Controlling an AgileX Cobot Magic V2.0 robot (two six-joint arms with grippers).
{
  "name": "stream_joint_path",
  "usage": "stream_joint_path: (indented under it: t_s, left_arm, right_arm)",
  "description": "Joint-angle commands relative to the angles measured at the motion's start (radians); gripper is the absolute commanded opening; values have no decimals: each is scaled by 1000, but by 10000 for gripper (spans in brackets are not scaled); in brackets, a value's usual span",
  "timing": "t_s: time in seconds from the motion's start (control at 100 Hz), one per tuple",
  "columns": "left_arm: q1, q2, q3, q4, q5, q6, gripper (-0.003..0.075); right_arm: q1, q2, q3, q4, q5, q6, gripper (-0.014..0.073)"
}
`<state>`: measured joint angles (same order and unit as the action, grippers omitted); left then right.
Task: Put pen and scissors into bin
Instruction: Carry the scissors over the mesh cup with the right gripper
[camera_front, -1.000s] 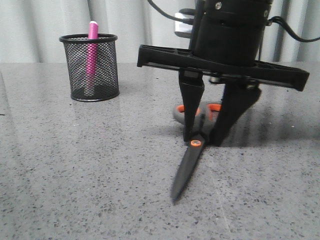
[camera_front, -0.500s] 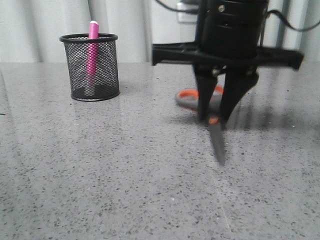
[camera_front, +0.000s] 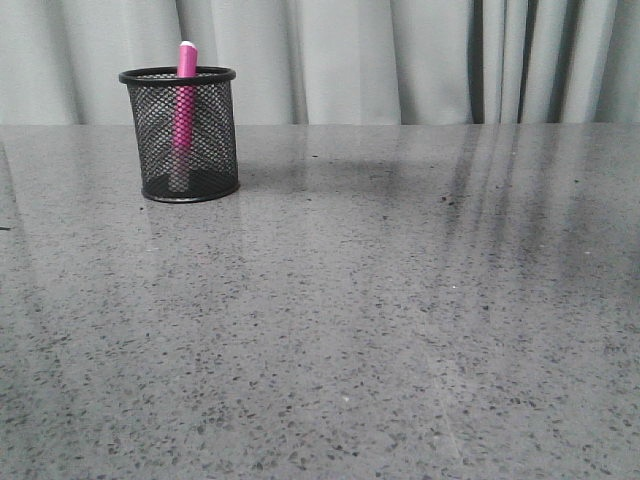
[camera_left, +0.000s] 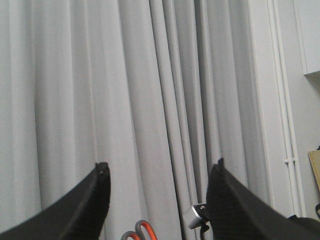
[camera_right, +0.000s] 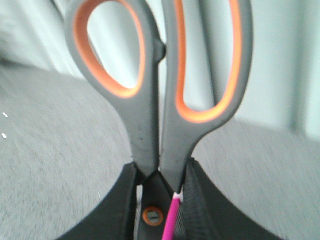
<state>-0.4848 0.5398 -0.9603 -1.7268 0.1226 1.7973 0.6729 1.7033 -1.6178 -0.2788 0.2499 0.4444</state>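
Right tool (camera_right: 159, 200): clamped on the scissors (camera_right: 160, 95) just above the orange pivot (camera_right: 153, 216); both dark fingers (camera_right: 112, 210) press the shank from either side. Handles point away from the wrist, grey with orange loop linings, blades hidden below the fingers. The right tool and its load are out of the front view, so the load is judged to be carried clear of the tabletop (camera_front: 380, 330).

Left tool (camera_left: 157, 200): spread wide, nothing between its fingers; it faces the curtain (camera_left: 150, 90), with the scissors' orange loops just showing low between them.

Pen (camera_front: 183, 110): standing upright inside the bin (camera_front: 182, 135), pink cap above the rim. A pink sliver also shows in the right wrist view, directly beneath the held scissors.

Bin: black mesh cup, far left on the tabletop.

Progress: pen stowed, that half done. Scissors gripped but not yet in the bin. The pen showing under the scissors suggests the load is above or near the cup; lowering and release remain.
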Motion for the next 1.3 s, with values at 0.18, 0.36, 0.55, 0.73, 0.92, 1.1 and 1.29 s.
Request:
stream_joint_path:
  t_s: [0.18, 0.36, 0.55, 0.73, 0.92, 1.1, 1.29]
  left_arm:
    - [-10, 5, -22, 3, 17, -4, 388]
    - [-10, 5, -22, 3, 17, -4, 388]
    - [-10, 5, -22, 3, 17, -4, 388]
    - [-10, 5, -21, 3, 17, -4, 388]
    - [-10, 1, 2, 3, 18, -4, 388]
    - [-10, 1, 5, 3, 21, -4, 388]
    - [-10, 1, 5, 3, 21, -4, 388]
  right_arm:
    - [-3, 138, -33, -205, -309, -18, -75]
    - [-3, 222, -33, -274, -307, -18, -74]
    - [-3, 255, -33, -273, -305, -18, -75]
    - [-3, 241, -33, -248, -351, -16, -74]
    - [1, 165, -34, -236, -413, -16, -75]
    - [-24, 143, -59, -236, -487, -16, -75]
    - [-62, 199, -68, -194, -508, -15, -75]
